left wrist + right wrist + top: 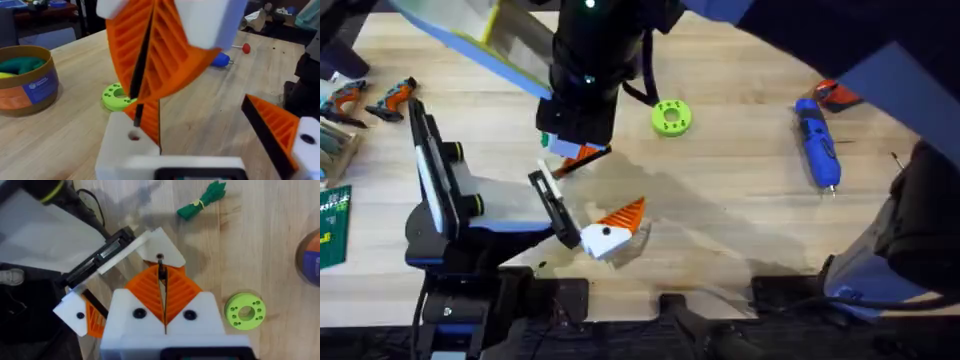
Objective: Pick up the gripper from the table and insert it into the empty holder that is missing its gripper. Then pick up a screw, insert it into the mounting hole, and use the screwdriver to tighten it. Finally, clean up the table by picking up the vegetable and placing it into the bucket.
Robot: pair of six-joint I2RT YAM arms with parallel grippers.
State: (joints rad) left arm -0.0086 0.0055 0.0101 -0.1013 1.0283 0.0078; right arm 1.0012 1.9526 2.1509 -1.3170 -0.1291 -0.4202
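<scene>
Right tool [162, 277] clenched on a screw [149, 118]: likely light, rigid metal; best pinched across its head, above the holder [122, 150].

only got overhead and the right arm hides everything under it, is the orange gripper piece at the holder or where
Observer: The orange gripper piece is in the white holder; the right gripper is shut on a screw, whose lower end is near the mounting hole. I cannot tell if it is seated.
Operator: ok and where's the vegetable for later
Observer: The vegetable lies flat on the table, apart from the holder and from the lime disc.
</scene>
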